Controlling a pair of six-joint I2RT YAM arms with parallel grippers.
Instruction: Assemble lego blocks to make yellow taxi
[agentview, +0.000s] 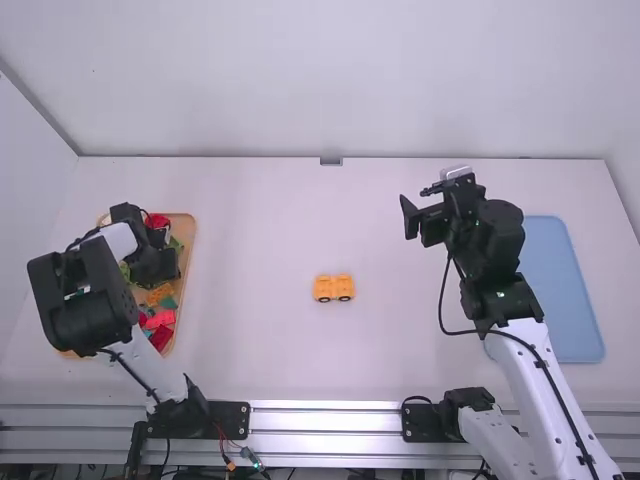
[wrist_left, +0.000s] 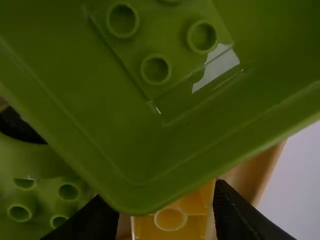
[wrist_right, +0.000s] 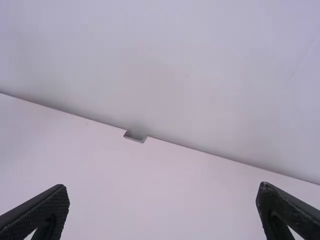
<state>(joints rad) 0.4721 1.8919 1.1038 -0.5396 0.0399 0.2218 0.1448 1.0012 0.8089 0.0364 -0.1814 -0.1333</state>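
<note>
Taxi (agentview: 334, 288), part-built, sits on the tabletop (agentview: 300, 220). Left fingers (wrist_left: 97, 220) stand apart around a yellow block (wrist_left: 170, 220) in the tray (agentview: 187, 230); right fingers (wrist_right: 40, 212) apart too. Fetching seems underway; next, close and lift.

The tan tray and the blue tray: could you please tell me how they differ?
The tan tray bears blocks of several colours, while the blue tray shows a plain surface. The tan tray is at the high view's left, the blue tray at its right. Both rest on the white table.
</note>
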